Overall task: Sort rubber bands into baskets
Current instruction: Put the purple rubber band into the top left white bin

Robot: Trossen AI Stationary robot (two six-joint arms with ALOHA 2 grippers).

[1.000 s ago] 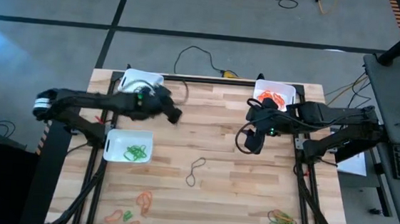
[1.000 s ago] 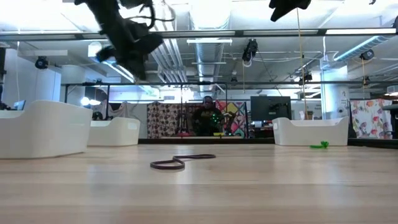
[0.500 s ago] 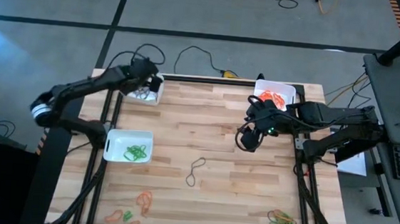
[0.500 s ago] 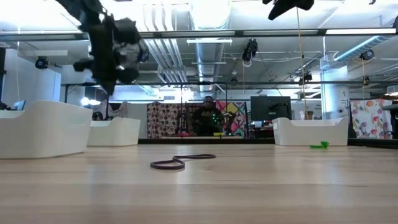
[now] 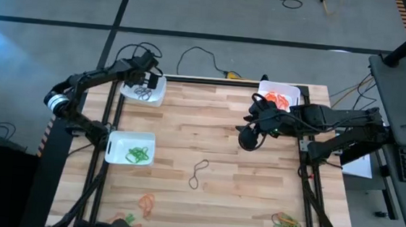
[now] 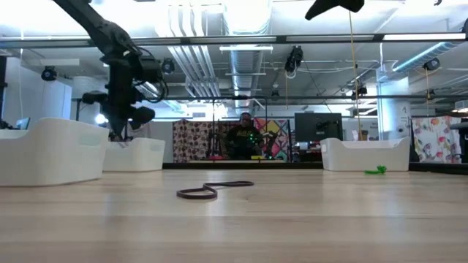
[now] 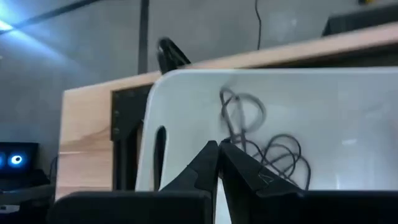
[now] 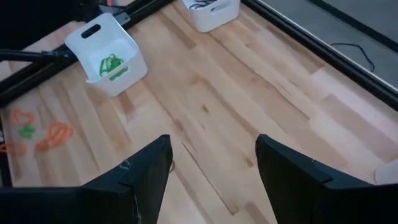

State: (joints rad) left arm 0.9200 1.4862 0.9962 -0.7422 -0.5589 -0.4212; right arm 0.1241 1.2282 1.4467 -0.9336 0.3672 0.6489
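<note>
A dark band (image 5: 197, 172) lies alone mid-table as a thin twisted loop; more orange and green bands (image 5: 141, 204) sit near the front left edge, partly cut off by the frame, and a tangle of mixed bands (image 5: 288, 224) lies at the front right. Three white baskets with rounded corners stand on the wood-plank table (image 5: 217, 122). The far left basket (image 5: 147, 91) holds dark bands (image 7: 264, 146), wiry and overlapping. The near left basket (image 5: 129, 148) holds green ones; the far right basket (image 5: 277, 95), half hidden by the right arm, holds orange ones. The left gripper (image 7: 219, 158) hangs over the far left basket, fingers pressed together on a dark band. The right gripper (image 8: 214, 165) hovers above mid-table right, fingers spread wide and empty.
</note>
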